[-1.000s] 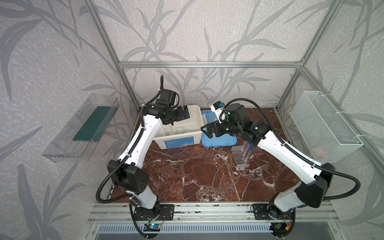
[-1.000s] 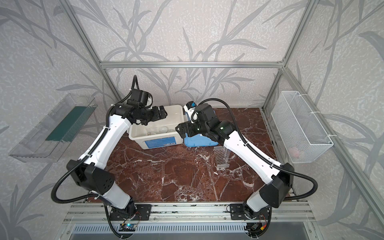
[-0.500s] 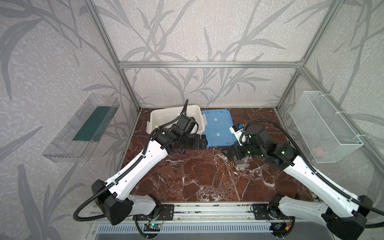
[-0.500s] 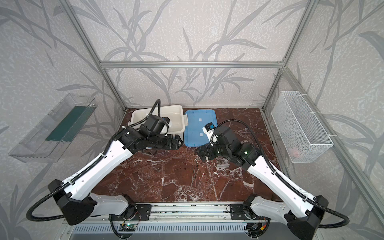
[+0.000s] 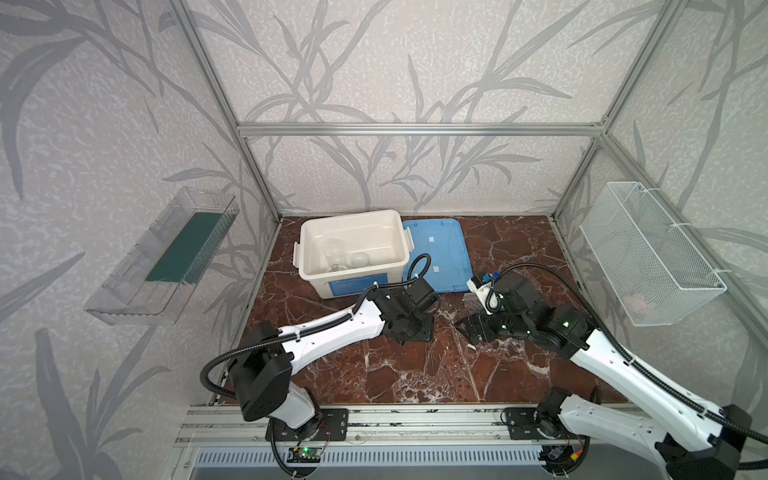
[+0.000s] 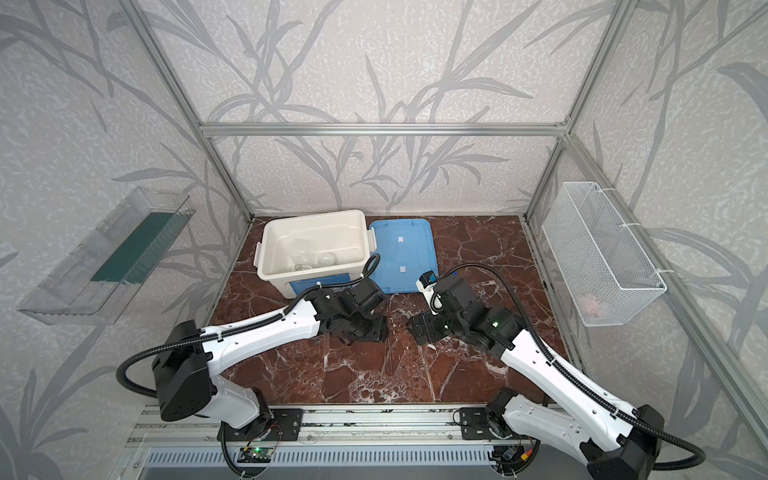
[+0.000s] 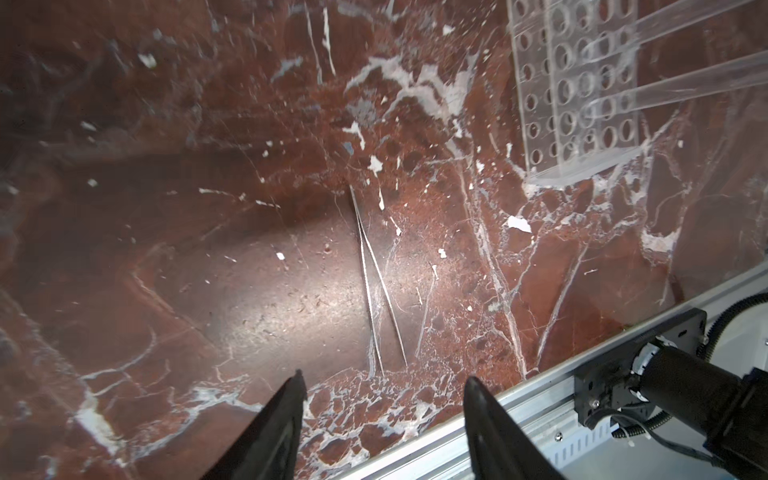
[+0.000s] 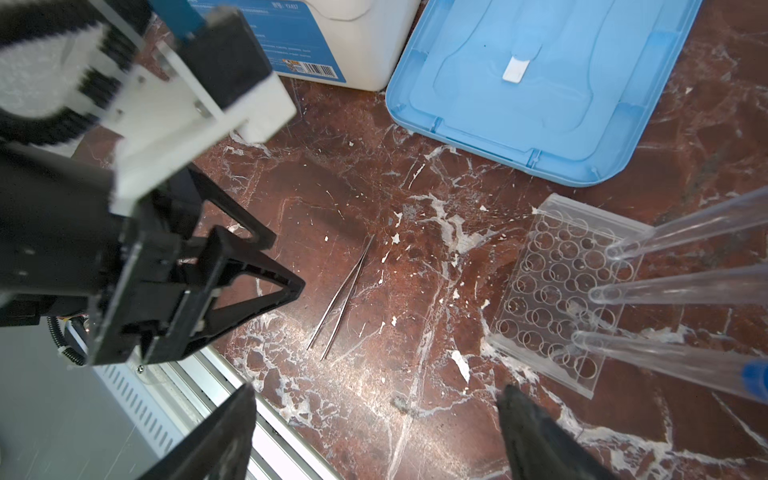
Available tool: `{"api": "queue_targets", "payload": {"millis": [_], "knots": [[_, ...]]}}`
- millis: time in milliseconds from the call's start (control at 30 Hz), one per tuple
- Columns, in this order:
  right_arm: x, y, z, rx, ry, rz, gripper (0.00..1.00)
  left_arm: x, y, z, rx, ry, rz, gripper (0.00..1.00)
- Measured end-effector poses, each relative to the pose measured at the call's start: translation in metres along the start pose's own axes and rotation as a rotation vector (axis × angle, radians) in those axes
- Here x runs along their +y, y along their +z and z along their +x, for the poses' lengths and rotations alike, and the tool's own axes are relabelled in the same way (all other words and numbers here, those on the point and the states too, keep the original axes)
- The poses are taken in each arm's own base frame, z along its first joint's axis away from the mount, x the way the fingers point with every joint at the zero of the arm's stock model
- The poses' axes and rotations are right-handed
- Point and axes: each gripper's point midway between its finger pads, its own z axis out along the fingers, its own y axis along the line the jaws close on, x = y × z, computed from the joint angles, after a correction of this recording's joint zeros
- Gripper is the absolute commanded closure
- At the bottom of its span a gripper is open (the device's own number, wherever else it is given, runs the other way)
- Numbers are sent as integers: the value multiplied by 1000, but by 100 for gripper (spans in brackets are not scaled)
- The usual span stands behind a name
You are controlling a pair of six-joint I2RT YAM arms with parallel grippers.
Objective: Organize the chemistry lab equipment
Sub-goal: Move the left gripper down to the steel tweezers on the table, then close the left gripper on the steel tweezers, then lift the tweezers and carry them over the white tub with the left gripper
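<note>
Thin rods [image 7: 365, 266] are seen lying flat on the red marble surface [image 5: 415, 374] toward the front rail [image 5: 415, 417], joined at the far end and spread into a narrow V at the near end. No contact with either arm is seen. The left end effector [image 7: 383, 377] is held low over the surface just beside the rods. Its jaws are set at a middling gap, the spread ends of the rods are lined up with that gap, and nothing is gripped. The right end effector [image 8: 376, 390] is held opposite it, on the other side of the rods, with jaws set wide and nothing between them. In both top views the two end effectors are shown facing each other near mid-surface, close but apart. A clear multi-hole rack [image 8: 552, 299] is placed on the surface just beyond the right end effector, and three blue-capped clear tubes [image 8: 685, 286] are stood in its holes. In the top views the rack is largely hidden by the right arm. Farther back, a blue lid [image 5: 440, 249] is laid flat on the surface, right beside an uncovered white tub [image 5: 351, 215]. Inside the tub, clear glassware [image 5: 333, 255] and a white domed dish [image 5: 359, 260] are grouped toward its front wall. The individual glass pieces cannot be told apart.
</note>
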Motion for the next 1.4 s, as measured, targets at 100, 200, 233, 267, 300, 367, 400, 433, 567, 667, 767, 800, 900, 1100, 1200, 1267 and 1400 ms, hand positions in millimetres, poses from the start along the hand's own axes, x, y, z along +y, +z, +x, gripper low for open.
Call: {"api": "queue_targets", "payload": {"millis": [100, 200, 233, 267, 300, 367, 400, 433, 567, 667, 767, 800, 900, 1100, 1200, 1267, 1400], "knots": [[-1, -2, 1, -11, 7, 3, 11, 5, 19, 7, 28, -18, -24, 42], [-3, -4, 1, -19, 9, 15, 11, 5, 30, 8, 36, -27, -32, 42], [-4, -3, 1, -20, 10, 20, 11, 4, 32, 8, 35, -29, -31, 42], [-5, -3, 2, -19, 10, 23, 11, 3, 35, 8, 36, -30, -30, 42], [-6, -2, 3, -17, 10, 27, 11, 2, 38, 8, 37, -31, -29, 42], [-8, -1, 5, -13, 12, 34, 11, 1, 44, 9, 42, -28, -32, 42], [-8, -1, 5, -12, 13, 36, 11, 1, 48, 11, 47, -24, -42, 42], [-9, 0, 6, -11, 14, 36, 11, 3, 52, 12, 52, -19, -63, 43], [-9, 1, 6, -11, 14, 37, 11, 4, 66, 13, 62, 9, -113, 48], [-10, 1, 6, -13, 13, 44, 9, 5, 71, 16, 73, 12, -126, 49], [-11, 1, 6, -13, 14, 48, 8, 6, 76, 20, 84, 17, -136, 53], [-12, 2, 7, -13, 14, 50, 8, 7, 78, 21, 88, 17, -140, 53], [-13, 3, 9, -10, 14, 54, 8, 8, 81, 24, 93, 24, -157, 55], [-15, 4, 11, -7, 15, 61, 8, 5, 84, 23, 91, 41, -184, 65], [-15, 4, 11, -7, 15, 63, 8, 6, 84, 23, 91, 41, -193, 79], [-16, 4, 12, -10, 14, 64, 8, 8, 84, 24, 92, 38, -199, 85], [-16, 4, 13, -14, 16, 63, 8, 9, 84, 24, 91, 38, -207, 100]]}}
